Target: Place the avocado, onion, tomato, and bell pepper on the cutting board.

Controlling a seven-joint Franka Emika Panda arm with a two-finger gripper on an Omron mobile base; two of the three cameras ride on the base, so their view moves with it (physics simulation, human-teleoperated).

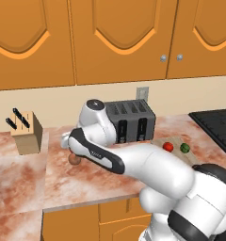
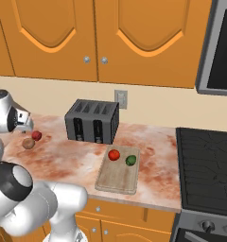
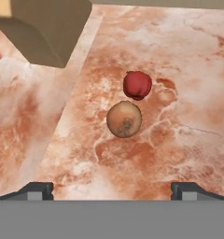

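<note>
Onion (image 3: 124, 119) sits under spread, empty gripper (image 3: 112, 189), likely next pick; bell pepper (image 3: 137, 85) just beside onion, possibly touching. Tomato (image 2: 114, 154), avocado (image 2: 130, 160) already on cutting board (image 2: 116, 179), well apart from onion.

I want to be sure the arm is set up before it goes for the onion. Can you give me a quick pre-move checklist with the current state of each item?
1. Gripper open: ok, fingertips stand wide apart.
2. Gripper carries nothing: ok.
3. Onion roughly centred ahead of the gripper: ok.
4. Onion apart from the bell pepper: not ok, they sit right next to each other; contact cannot be told.
5. Free room on the cutting board: ok, tomato and avocado sit at its far end.
6. Height above the onion: cannot tell.
</note>
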